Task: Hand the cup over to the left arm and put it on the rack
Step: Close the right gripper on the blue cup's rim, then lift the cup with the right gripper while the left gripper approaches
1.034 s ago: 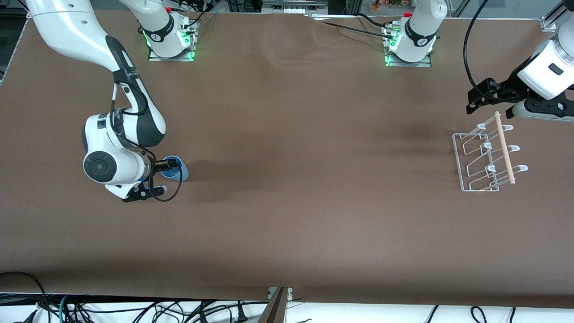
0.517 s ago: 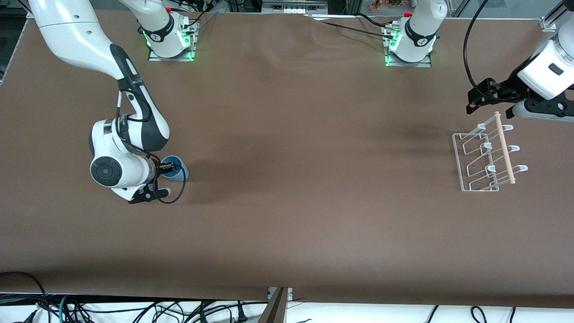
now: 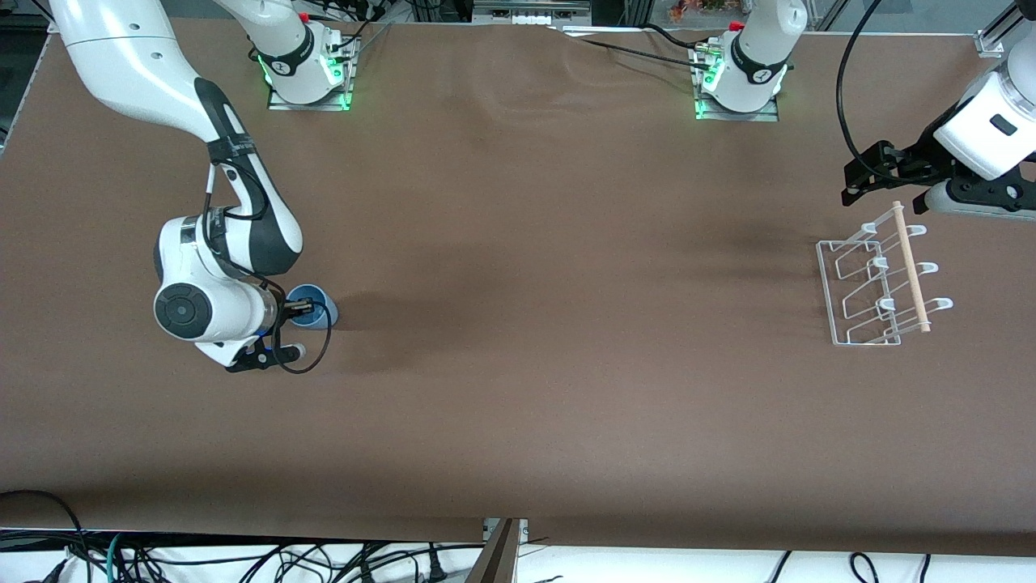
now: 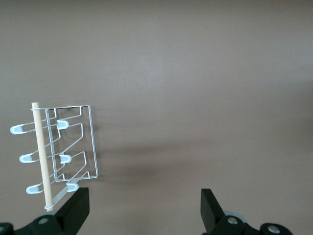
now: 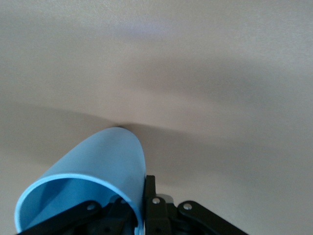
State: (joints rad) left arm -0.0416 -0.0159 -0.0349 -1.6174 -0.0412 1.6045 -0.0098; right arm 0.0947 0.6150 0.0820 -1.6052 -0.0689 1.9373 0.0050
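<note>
**Two arms, one cup pinched at the rim**

Start at the right arm's end of the brown surface (image 3: 518, 364): your right claw (image 3: 303, 307) is pinching the cup (image 3: 317, 305) by its rim, one finger inside the mouth and one against the outer wall, as the right wrist view shows it (image 5: 142, 215) with the light-blue cup (image 5: 93, 181) filling the corner of the picture. The cup sits upright and low at the surface; from the front view you cannot quite tell whether its base touches or hangs just clear, so treat that as uncertain.

Move across the wide bare middle of the surface to the left arm's end. There the rack (image 3: 878, 283) stands alone, its wooden dowel (image 3: 910, 267) lying across the top of the white wire pegs. Your left claw (image 3: 862, 174) waits over the surface just beside the rack, its fingers spread wide. The left wrist view shows those fingers (image 4: 78, 208) well apart, with the rack (image 4: 73, 152) and dowel (image 4: 41, 154) in sight.
</note>
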